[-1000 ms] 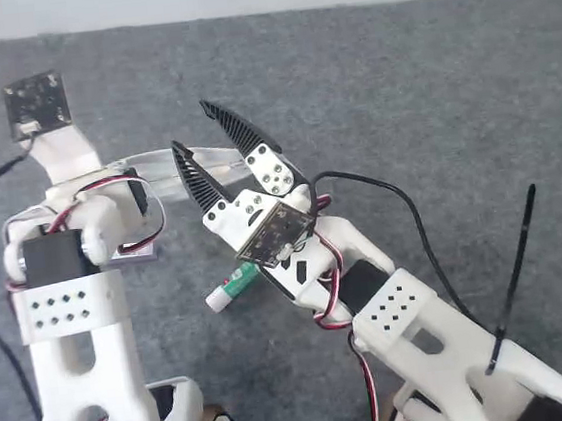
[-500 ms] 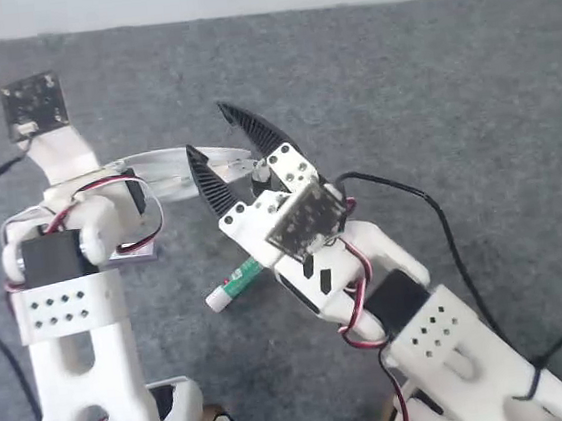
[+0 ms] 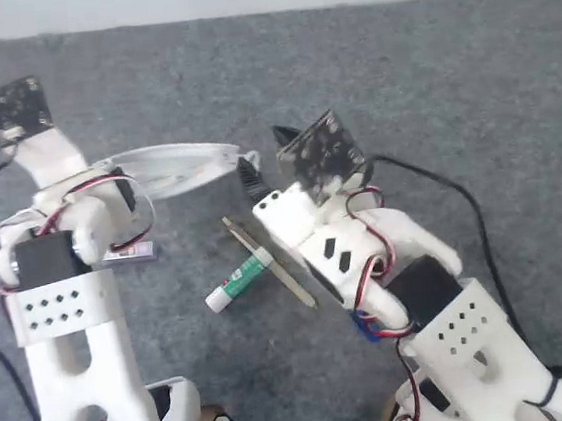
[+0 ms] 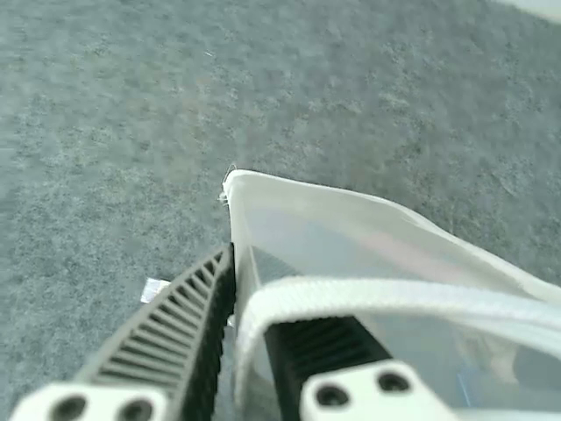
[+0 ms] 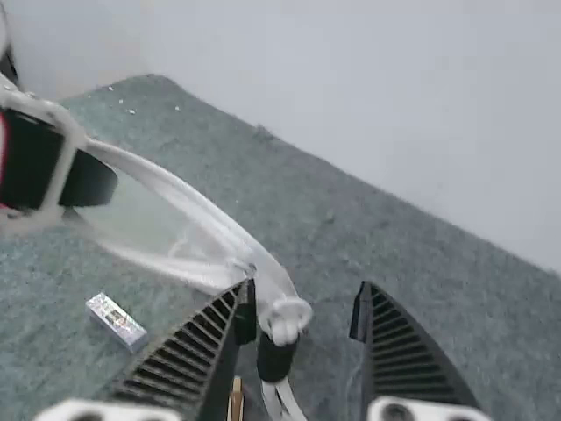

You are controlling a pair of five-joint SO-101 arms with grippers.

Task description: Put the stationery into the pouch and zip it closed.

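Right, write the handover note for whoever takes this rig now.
Left claw: shut on the pouch rim.
Right claw: open around the zipper pull.
On the mat, outside the pouch: glue stick, thin wooden stick, small block, blue object.
Done: pouch gripped.
Left: load all four, zip shut.

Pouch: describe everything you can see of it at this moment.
The pouch is clear, soft plastic with a white zip band along its top edge. It is held roughly level, one end clamped in the jaws of the left gripper. Its white zip pull sits between the open jaws of the right gripper.
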